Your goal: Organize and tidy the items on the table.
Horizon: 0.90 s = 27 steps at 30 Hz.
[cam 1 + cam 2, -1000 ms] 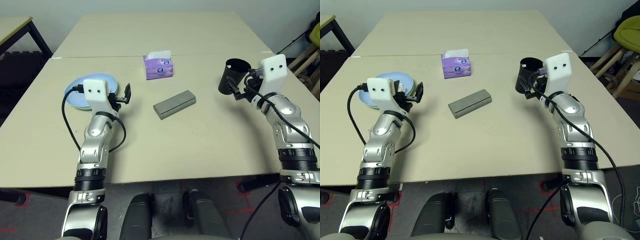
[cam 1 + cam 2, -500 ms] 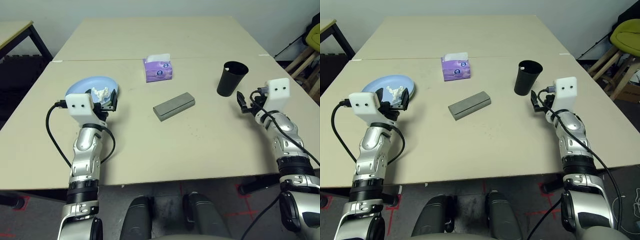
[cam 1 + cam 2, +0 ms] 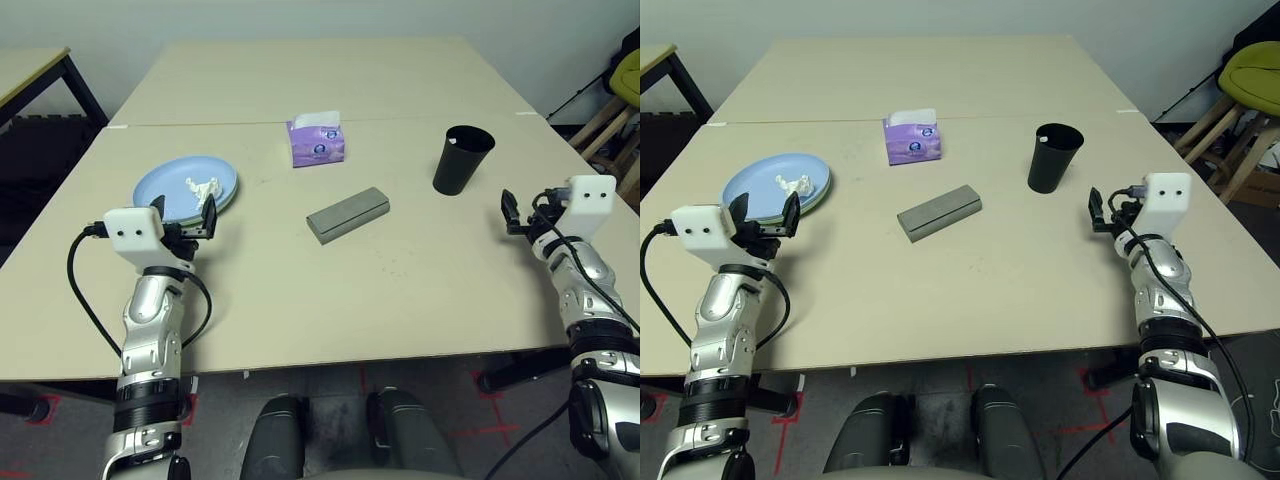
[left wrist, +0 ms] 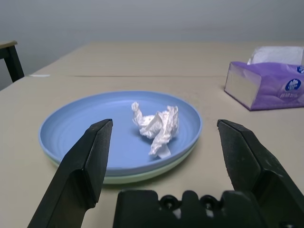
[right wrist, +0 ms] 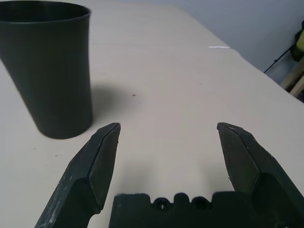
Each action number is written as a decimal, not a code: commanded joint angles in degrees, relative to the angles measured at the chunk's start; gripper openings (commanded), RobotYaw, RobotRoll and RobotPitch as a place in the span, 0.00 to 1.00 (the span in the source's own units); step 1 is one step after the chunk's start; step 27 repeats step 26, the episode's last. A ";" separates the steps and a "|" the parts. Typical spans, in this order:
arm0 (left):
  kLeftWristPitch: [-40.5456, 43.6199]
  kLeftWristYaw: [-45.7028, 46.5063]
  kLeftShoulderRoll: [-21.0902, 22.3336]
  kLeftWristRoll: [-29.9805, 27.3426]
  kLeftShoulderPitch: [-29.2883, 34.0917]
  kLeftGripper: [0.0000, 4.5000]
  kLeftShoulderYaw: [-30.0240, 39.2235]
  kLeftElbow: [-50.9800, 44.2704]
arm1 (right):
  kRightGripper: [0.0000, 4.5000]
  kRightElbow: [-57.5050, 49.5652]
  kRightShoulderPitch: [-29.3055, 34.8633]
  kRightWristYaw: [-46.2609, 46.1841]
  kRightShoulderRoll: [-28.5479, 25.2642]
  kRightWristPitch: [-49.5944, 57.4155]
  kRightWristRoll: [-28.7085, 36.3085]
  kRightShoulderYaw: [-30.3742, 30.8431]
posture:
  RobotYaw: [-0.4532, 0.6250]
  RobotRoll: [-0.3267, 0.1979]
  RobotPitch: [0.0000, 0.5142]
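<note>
Head views: the table (image 3: 300, 290) is seen w/ a seam across the far part. At approx. 10 o'clock from table centre, the light blue plate (image 3: 160, 190) is stacked on the pale green plate (image 3: 816, 203), and the crumpled white paper wad (image 3: 203, 187) lies on the blue one. The grey glasses case (image 3: 347, 213) is laid near centre; a purple tissue box (image 3: 317, 139) is set at 12 o'clock of it. The black cup (image 3: 461, 159) stands upright at approx. 2 o'clock of the case. The left gripper (image 3: 186, 224) is held at the plates' near edge, jaws spread wide, nothing gripped. The right gripper (image 3: 1102, 209) is held at 5 o'clock of the cup, apart from it, jaws wide, empty.

Left wrist view: the fingers (image 4: 85, 166) are spread fully; plates and wad are framed beyond them, untouched.

Right wrist view: the fingers (image 5: 92, 164) are spread fully over bare tabletop; the cup stands beyond one finger, not touched.
</note>
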 commanded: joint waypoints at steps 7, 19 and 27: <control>-0.79 -1.07 0.29 -1.68 1.76 1.00 1.40 -0.80 | 0.99 5.14 -1.81 -0.06 -1.57 -7.99 0.71 -1.70 | 0.44 0.62 0.07; 5.79 -2.06 0.85 -4.22 3.66 1.00 1.38 -5.86 | 0.99 7.08 1.06 3.39 -0.68 -14.64 2.64 -2.21 | 0.44 0.62 0.08; 6.76 -2.41 1.23 -4.37 4.42 1.00 1.36 -7.22 | 0.99 8.22 1.07 3.92 -0.87 -15.15 2.36 -1.99 | 0.45 0.62 0.08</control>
